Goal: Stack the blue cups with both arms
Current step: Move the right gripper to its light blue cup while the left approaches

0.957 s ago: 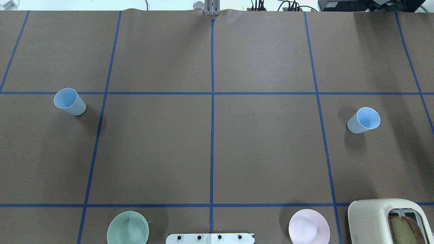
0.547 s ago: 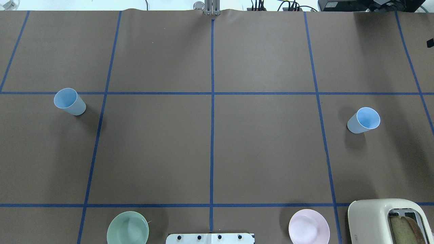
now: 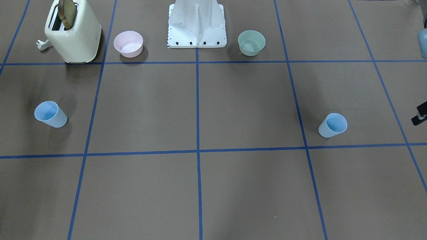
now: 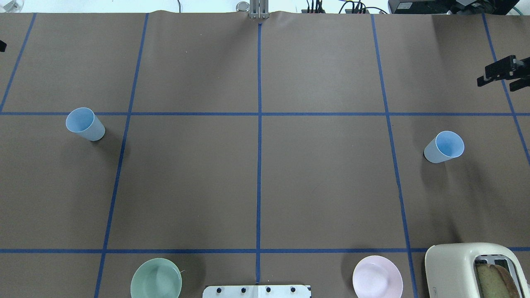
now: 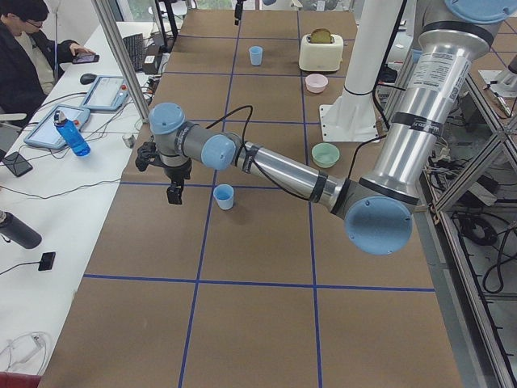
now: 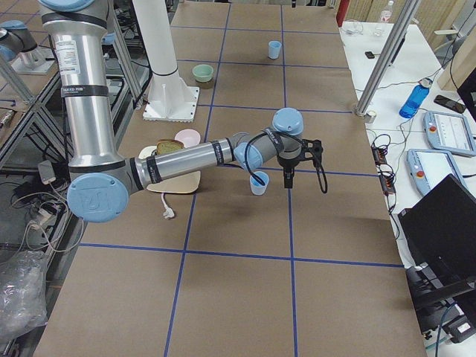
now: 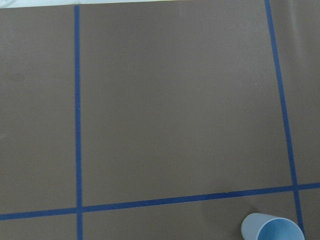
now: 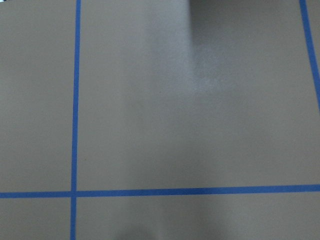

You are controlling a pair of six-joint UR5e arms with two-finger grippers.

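The brown desk (image 4: pixel 323 186) is crossed by a grid of blue tape lines (image 4: pixel 259 165). Two grey arms reach out over it, the left arm (image 5: pixel 283 171) and the right arm (image 6: pixel 190 161). On the robot's right, near its white base stand (image 3: pixel 196 23), a cream toaster (image 3: pixel 75 36) holds a slice of bread (image 3: pixel 66 11) upright in one slot. A pink bowl (image 3: pixel 128 44) and a green bowl (image 3: pixel 252 42) flank the stand, and each shows only its own inner surface.

The two blue cups stand upright, well apart, mouths up with only the brighter blue inside showing. The left cup (image 4: pixel 85 124) is near the desk's left end and the right cup (image 4: pixel 444 147) is near its right end.

The right gripper (image 4: pixel 495 85) hangs above the desk, beyond the right cup and toward the desk's end. It is clear of the cup, with its two fingers spread and nothing between them. The left gripper (image 3: pixel 419 116) hangs outboard of the left cup. It is cut off by the frame edge, but its fingers stand spread. The left wrist view catches that cup in its lower right corner.
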